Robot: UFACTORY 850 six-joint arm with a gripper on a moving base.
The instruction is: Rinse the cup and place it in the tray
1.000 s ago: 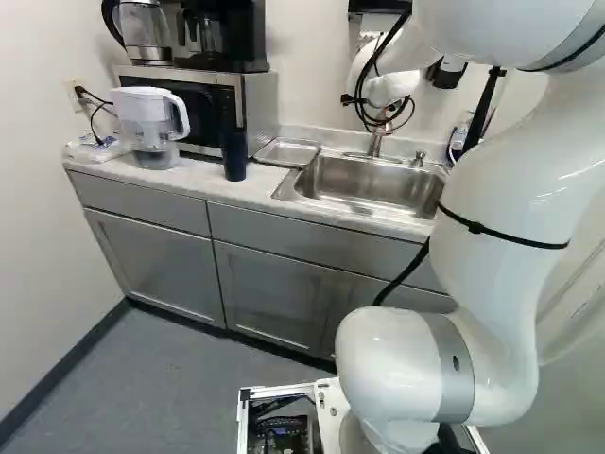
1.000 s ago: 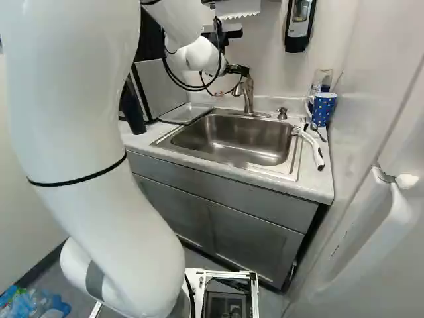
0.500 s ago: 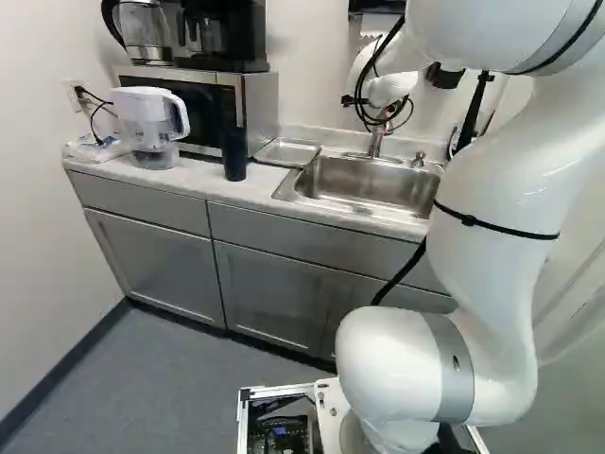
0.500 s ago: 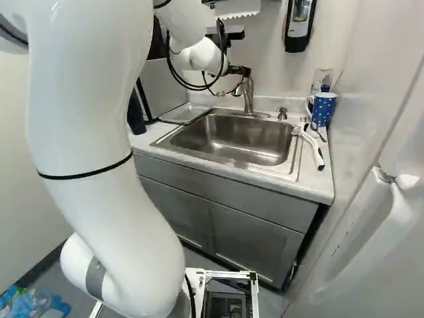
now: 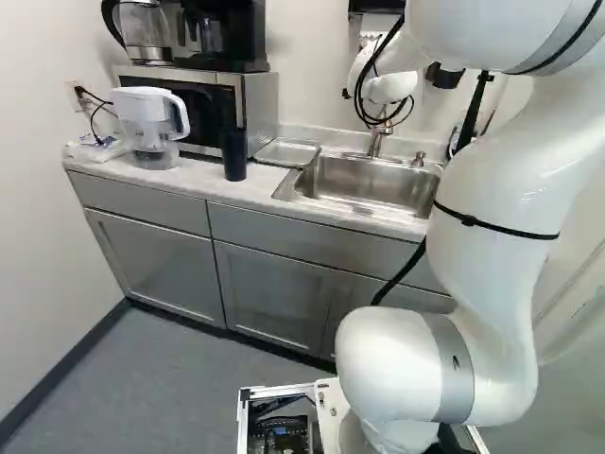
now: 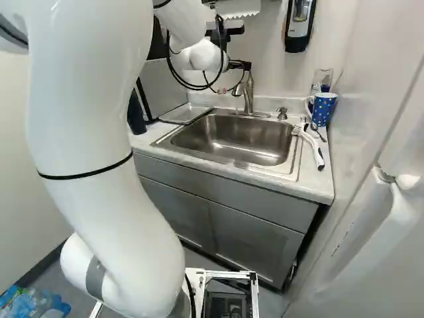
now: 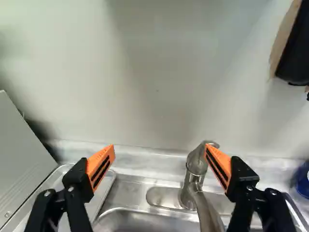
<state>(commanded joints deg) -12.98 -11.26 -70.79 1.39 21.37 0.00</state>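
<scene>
The pale table (image 5: 197,182) ran along the wall (image 5: 321,57) over grey cabinets (image 5: 156,260), with a steel sink (image 6: 232,136) set into its top. A shallow metal tray (image 5: 286,153) lay just beside the sink, on the microwave's side. The microwave (image 5: 260,106) carried a glass kettle (image 5: 145,30) and a black coffee maker (image 5: 227,33); a white-lidded pitcher (image 5: 151,118) stood in front of it, and a tall dark cup (image 5: 233,151) was near its corner.

At the table's other end stood a blue spotted mug (image 6: 322,108), with a white-handled brush (image 6: 313,149) lying near it, by the sink's rim. Which of the two the task meant by its cup, I could not tell.

A soap dispenser (image 6: 299,25) hung on the wall above. Below, the floor (image 5: 165,383) was blue-grey, and blue plastic items (image 6: 36,303) lay at the lower left of the right base view.

The tool (image 6: 240,65) was up by the faucet (image 6: 248,98), its two fingers spread wide, the faucet's top close to one orange pad (image 7: 218,164).
</scene>
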